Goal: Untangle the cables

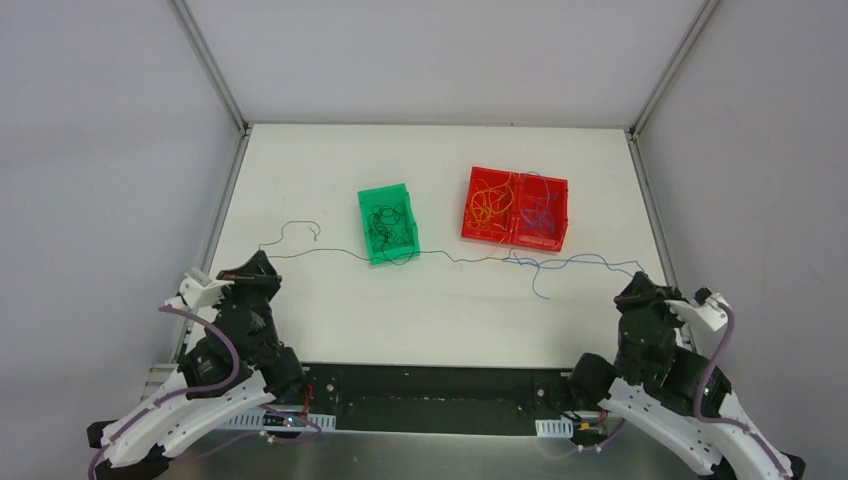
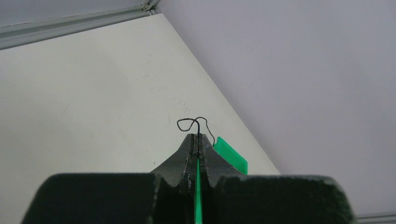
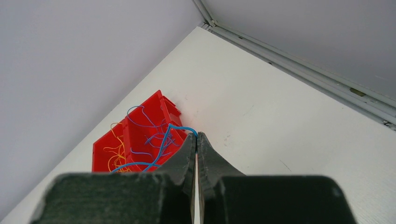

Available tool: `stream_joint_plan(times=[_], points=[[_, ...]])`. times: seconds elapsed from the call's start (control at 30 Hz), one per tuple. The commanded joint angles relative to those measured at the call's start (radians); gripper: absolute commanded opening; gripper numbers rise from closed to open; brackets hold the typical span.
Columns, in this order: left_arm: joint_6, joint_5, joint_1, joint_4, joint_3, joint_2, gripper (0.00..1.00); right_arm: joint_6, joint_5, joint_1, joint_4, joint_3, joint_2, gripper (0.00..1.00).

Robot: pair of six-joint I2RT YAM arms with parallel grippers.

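Observation:
A long black cable [image 1: 330, 252] runs in gentle waves across the table, past the front of a green bin [image 1: 388, 222]. It joins a blue cable [image 1: 570, 262] in a small tangle in front of the red bins [image 1: 515, 208]. My left gripper [image 1: 262, 256] is shut on the black cable's left end, and its free end curls in a loop [image 2: 187, 122] beyond the gripper [image 2: 198, 136]. My right gripper [image 1: 638, 279] is shut on the blue cable [image 3: 180, 128], which leaves the gripper [image 3: 196, 135] toward the bins.
The green bin holds loose black wires. The left red compartment [image 3: 109, 149] holds orange-yellow wires, the right one [image 3: 149, 128] blue ones. Grey walls and metal rails [image 1: 225, 95] enclose the white table [image 1: 430, 310] on three sides. The green bin's corner [image 2: 231, 154] shows behind my left fingers.

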Motion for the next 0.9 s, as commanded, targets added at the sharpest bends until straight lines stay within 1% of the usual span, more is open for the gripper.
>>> stream_joint_plan(times=[0.0,0.07,0.1,0.2,0.23,0.27,0.37,0.5,0.6,0.87], points=[[-0.032,-0.075,-0.009,-0.013,0.008,0.035,0.0,0.008,0.041,0.007,-0.026,0.042,0.086,0.0],[-0.037,-0.055,-0.009,-0.015,0.008,0.035,0.0,0.008,0.041,0.008,-0.008,0.048,0.11,0.0],[-0.041,-0.021,-0.01,-0.015,0.004,0.036,0.0,0.008,0.041,0.008,0.07,0.038,0.119,0.0],[-0.039,0.098,-0.009,-0.005,0.019,0.086,0.0,0.008,0.041,0.008,0.521,-0.068,0.145,0.0],[-0.023,0.131,-0.008,-0.003,0.036,0.119,0.0,0.008,0.041,0.008,0.619,-0.091,0.166,0.0],[-0.002,0.154,-0.009,-0.002,0.055,0.155,0.0,0.008,0.041,0.008,0.637,-0.094,0.186,0.0],[0.06,0.215,-0.008,-0.002,0.113,0.248,0.0,0.008,0.041,0.008,0.592,-0.06,0.26,0.0],[0.082,0.254,-0.009,-0.001,0.142,0.319,0.0,0.008,0.041,0.006,0.581,-0.055,0.323,0.0],[0.082,0.258,-0.008,0.0,0.141,0.318,0.0,0.008,0.041,0.007,0.581,-0.051,0.344,0.0],[0.089,0.255,-0.009,0.03,0.102,0.248,0.0,0.008,0.041,0.005,0.58,-0.034,0.41,0.0]])
